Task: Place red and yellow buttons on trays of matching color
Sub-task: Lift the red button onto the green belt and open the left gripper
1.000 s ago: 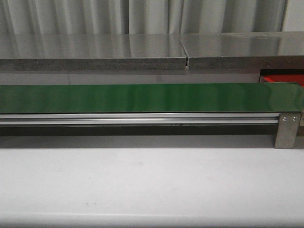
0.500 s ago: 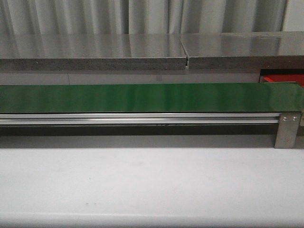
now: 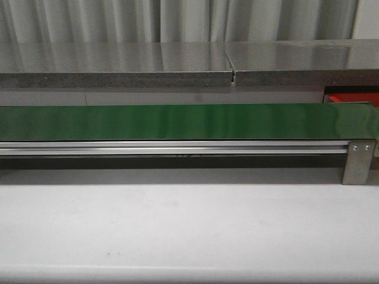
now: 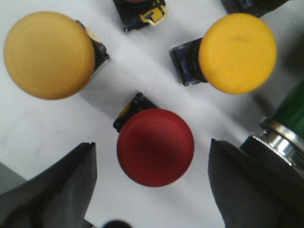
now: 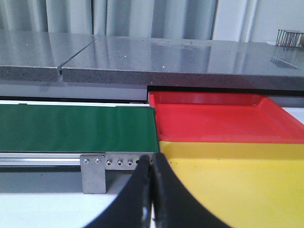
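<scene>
In the left wrist view a red button (image 4: 155, 146) stands on a white surface, right below my left gripper (image 4: 151, 159). That gripper is open, its dark fingers (image 4: 61, 190) on either side of the button and clear of it. Two yellow buttons (image 4: 47, 54) (image 4: 237, 52) stand beyond the red one. In the right wrist view my right gripper (image 5: 151, 164) is shut on nothing. It hangs in front of the yellow tray (image 5: 237, 180), with the red tray (image 5: 213, 118) behind that. Neither gripper shows in the front view.
A green conveyor belt (image 3: 177, 121) on a metal rail crosses the front view, ending by a corner of the red tray (image 3: 350, 99). A green-capped part with a metal ring (image 4: 287, 123) stands close to my left gripper. Another button's base (image 4: 142, 12) shows at the edge.
</scene>
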`<state>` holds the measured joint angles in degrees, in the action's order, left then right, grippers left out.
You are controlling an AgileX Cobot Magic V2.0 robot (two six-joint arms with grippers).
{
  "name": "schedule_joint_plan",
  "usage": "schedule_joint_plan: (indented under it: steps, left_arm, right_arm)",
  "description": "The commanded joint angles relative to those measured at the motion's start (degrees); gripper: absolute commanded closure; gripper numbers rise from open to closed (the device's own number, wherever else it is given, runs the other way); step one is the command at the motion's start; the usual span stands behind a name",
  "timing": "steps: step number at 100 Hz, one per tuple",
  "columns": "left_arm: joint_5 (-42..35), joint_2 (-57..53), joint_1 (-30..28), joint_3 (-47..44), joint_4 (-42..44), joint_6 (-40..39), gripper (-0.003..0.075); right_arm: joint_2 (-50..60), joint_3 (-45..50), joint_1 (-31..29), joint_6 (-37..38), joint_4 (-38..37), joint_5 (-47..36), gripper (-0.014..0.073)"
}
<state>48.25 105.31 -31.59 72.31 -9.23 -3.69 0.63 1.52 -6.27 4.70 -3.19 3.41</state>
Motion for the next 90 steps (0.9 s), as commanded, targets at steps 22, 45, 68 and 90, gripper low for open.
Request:
schedule_joint_plan:
  steps: [22, 45, 68, 90]
  left_arm:
    - [-3.17, -0.22, -0.06, 2.04, -1.06, -0.55, 0.0301]
    - [-3.89, -0.22, -0.06, 2.04, -1.06, -0.55, 0.0476]
    - [-3.03, -0.91, -0.06, 2.04, -1.06, -0.18, 0.0496]
    - [-0.71, -5.93, 0.04, 2.04, -1.06, 0.06, 0.0496]
  right_arm:
    - [0.69, -1.27, -0.38, -0.20, -0.61, -4.27, 0.0668]
    - [0.69, -1.27, -0.38, -0.20, -0.61, -4.27, 0.0668]
    - [0.69, -1.27, -0.38, -0.20, -0.61, -4.27, 0.0668]
    - [0.69, -1.27, -0.38, -0.20, -0.61, -4.27, 0.0668]
